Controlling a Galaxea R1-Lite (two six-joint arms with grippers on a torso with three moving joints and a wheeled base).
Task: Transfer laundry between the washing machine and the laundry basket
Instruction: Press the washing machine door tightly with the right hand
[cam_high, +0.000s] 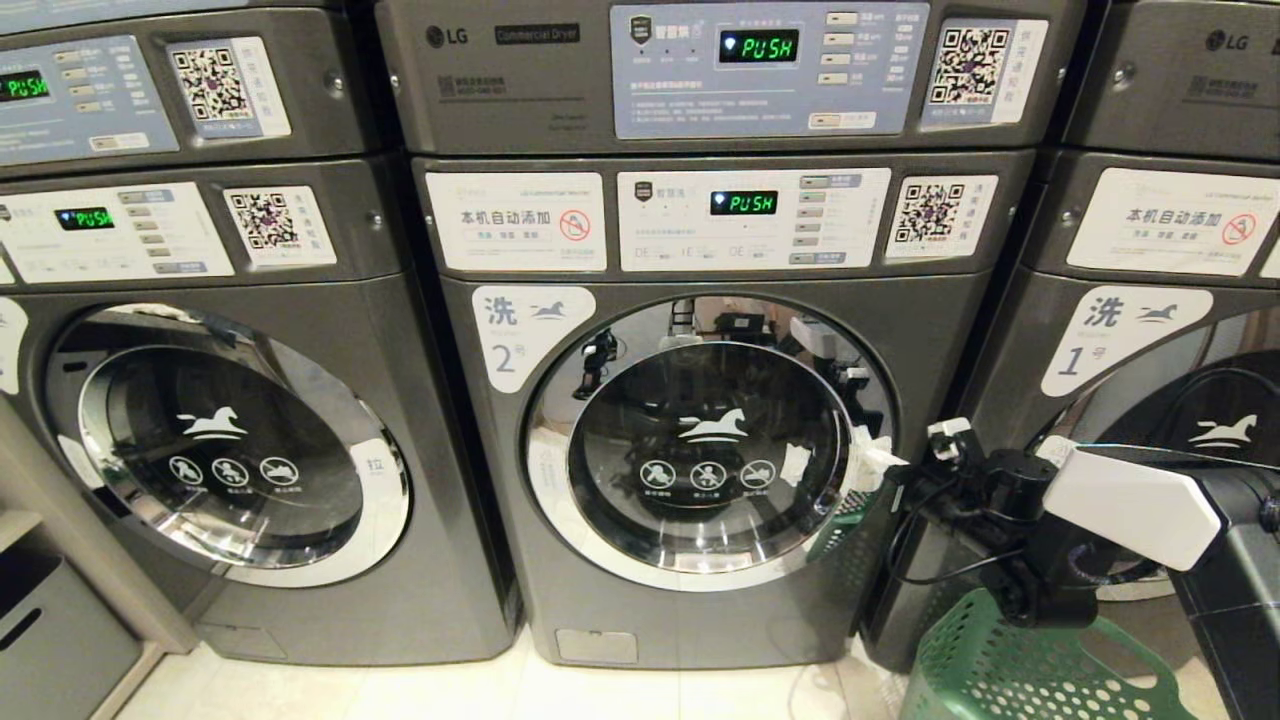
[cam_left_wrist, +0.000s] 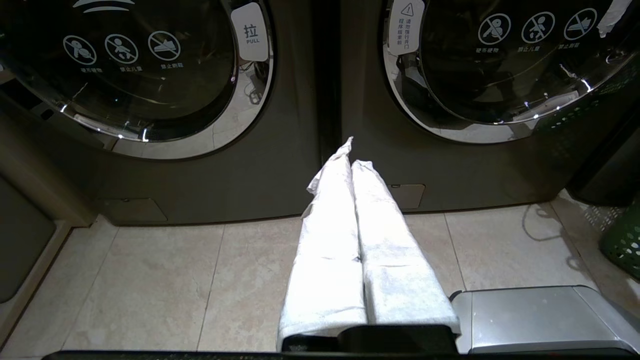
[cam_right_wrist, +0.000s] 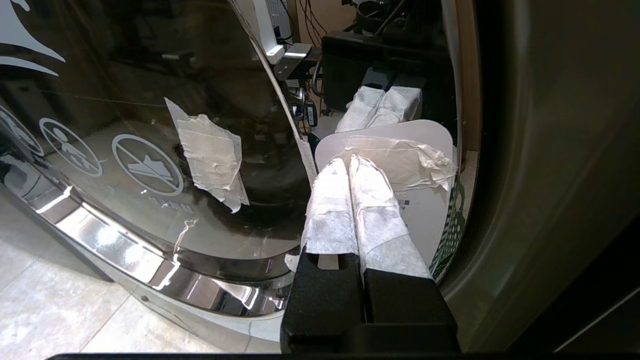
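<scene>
Clenched empty, my right gripper (cam_right_wrist: 350, 165) presses at the washing machine (cam_high: 700, 450) door's pull tab (cam_right_wrist: 385, 150). Next I must hook it open, I judge; my left gripper (cam_left_wrist: 352, 155) hangs shut.

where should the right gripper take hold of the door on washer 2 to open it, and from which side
Probably at the door's right edge, where a taped white pull tab sits on the chrome ring. The neighbouring washer carries its pull label on that same side, so the hinge is likely left. The shut right gripper points at the tab; it would need to open and come in from the right.
</scene>
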